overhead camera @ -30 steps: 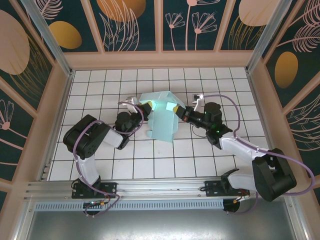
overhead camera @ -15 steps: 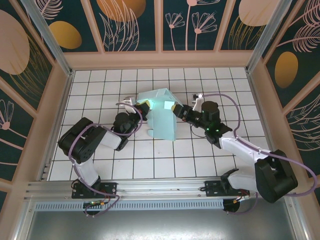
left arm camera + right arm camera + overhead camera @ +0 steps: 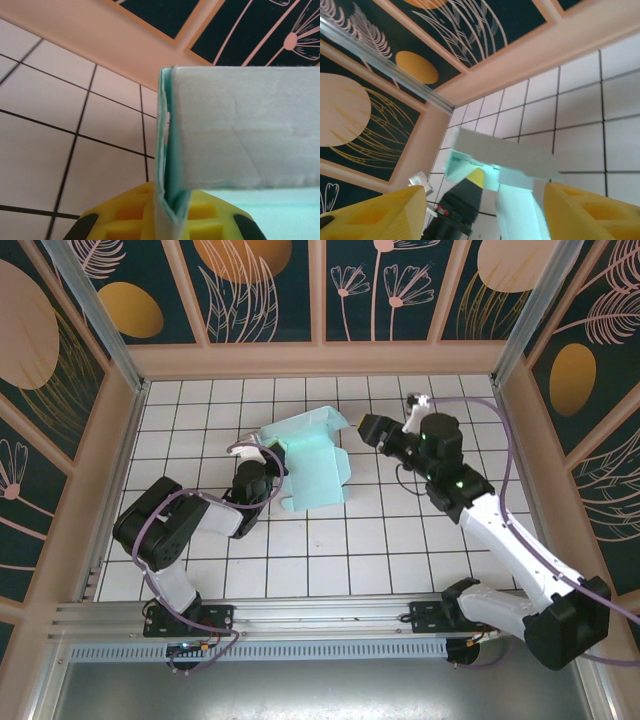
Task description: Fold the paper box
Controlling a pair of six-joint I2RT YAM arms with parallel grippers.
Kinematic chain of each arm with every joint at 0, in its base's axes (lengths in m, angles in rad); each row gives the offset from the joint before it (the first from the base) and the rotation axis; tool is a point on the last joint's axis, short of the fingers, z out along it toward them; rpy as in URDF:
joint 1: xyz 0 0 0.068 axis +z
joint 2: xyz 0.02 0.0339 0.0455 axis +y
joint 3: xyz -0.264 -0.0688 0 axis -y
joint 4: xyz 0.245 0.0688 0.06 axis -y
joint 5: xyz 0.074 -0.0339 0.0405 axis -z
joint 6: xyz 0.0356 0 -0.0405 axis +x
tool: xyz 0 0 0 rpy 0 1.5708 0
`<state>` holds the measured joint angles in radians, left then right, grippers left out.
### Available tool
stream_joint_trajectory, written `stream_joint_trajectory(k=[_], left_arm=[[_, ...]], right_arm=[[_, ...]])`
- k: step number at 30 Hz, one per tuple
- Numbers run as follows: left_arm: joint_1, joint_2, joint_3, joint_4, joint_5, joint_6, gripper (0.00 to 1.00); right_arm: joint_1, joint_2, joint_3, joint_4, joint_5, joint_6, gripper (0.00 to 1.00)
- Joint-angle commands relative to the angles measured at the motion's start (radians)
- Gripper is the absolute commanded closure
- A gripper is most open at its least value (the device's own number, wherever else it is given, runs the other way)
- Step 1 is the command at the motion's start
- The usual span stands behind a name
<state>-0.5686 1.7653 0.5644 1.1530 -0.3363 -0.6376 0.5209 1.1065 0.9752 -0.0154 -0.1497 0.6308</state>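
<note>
Looking at the cell: left gripper [image 3: 271,454] is clamped tight on the left edge of the paper box [image 3: 312,472]. Its wrist camera shows a doubled fold of the card nipped between the yellow fingers [image 3: 125,212]. The box sits on the white tiled table [image 3: 400,540], mid-width in the far half. It's partly formed: main panel down on the tiles, one flap raised at the far end toward the back wall [image 3: 320,358]. Right gripper [image 3: 364,430] is just right of that flap, not touching it, jaws wide, nothing held. Its wrist camera has the box framed in the gap between its fingers.
</note>
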Motion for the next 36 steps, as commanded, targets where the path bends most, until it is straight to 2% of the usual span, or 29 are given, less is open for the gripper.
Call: stream_joint_trajectory(k=[1, 6, 13, 19, 24, 27, 32, 33, 34, 36], left_arm=[[0.001, -0.019, 0.006, 0.04, -0.1, 0.09, 1.0], [0.001, -0.041, 0.015, 0.005, -0.158, 0.164, 1.0], [0.002, -0.045, 0.012, -0.023, -0.164, 0.173, 1.0], [0.001, -0.076, 0.029, -0.083, -0.164, 0.159, 1.0], [0.001, -0.078, 0.029, -0.082, -0.158, 0.157, 1.0], [0.001, -0.074, 0.031, -0.084, -0.154, 0.165, 1.0], [0.002, -0.069, 0.029, -0.086, -0.158, 0.164, 1.0], [0.001, -0.069, 0.028, -0.086, -0.157, 0.162, 1.0], [0.001, -0.067, 0.027, -0.086, -0.157, 0.162, 1.0], [0.001, -0.067, 0.028, -0.087, -0.156, 0.159, 1.0]], right_arm=[[0.079, 0.095, 0.176, -0.174, 0.095, -0.088, 0.37], [0.199, 0.273, 0.413, -0.309, 0.251, -0.156, 0.38], [0.246, 0.506, 0.612, -0.414, 0.284, -0.117, 0.52], [0.235, 0.586, 0.637, -0.403, 0.212, -0.077, 0.55], [0.228, 0.624, 0.639, -0.387, 0.17, -0.047, 0.64], [0.226, 0.632, 0.64, -0.372, 0.15, -0.041, 0.73], [0.223, 0.635, 0.637, -0.36, 0.131, -0.03, 0.93], [0.223, 0.635, 0.635, -0.358, 0.129, -0.028, 0.93], [0.223, 0.634, 0.634, -0.356, 0.125, -0.026, 0.88], [0.221, 0.631, 0.629, -0.352, 0.125, -0.022, 0.75]])
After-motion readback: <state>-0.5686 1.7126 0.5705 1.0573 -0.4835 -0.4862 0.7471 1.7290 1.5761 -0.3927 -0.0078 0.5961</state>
